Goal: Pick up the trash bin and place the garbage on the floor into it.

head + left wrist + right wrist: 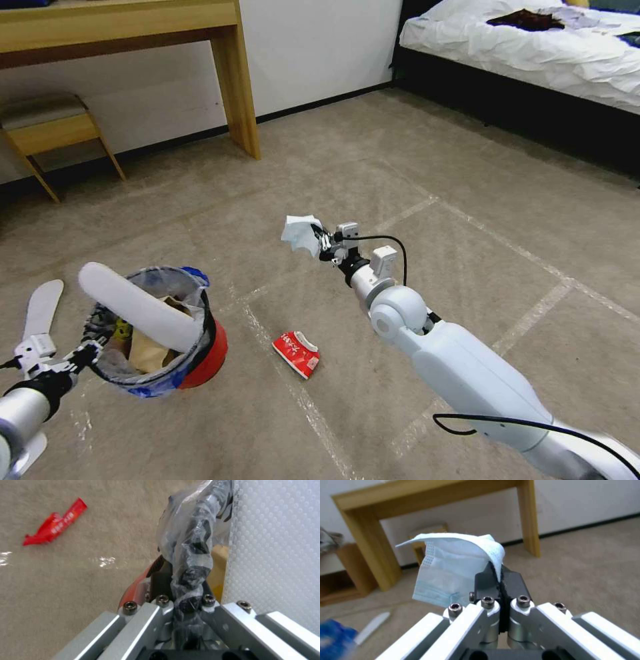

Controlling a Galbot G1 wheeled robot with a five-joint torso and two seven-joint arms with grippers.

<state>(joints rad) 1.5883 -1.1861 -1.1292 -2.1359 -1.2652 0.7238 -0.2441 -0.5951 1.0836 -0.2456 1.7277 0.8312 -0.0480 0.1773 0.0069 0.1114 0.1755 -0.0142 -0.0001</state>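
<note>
Above the floor (413,167), right pincer (319,241) clamped on light-blue scrap (300,232); left pincer (87,350) clamped on trash bin (200,353) rim, slipper (137,305) inside; red wrapper (297,353) on carpet.

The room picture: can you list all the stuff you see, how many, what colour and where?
trash bin: 1, red with clear bag, held at its rim above the carpet, left side
slipper in the bin: 1, white, sticking out of the top
slipper on the floor: 1, white, left of the bin
brown paper: 1, inside the bin
red wrapper: 1, on the carpet, between the arms
face mask: 1, light blue, held in the air
desk: 1, wooden, by the wall
stool: 1, under the desk
bed: 1, white, far right
left gripper: shut on the bin's rim
right gripper: shut on the mask
</note>
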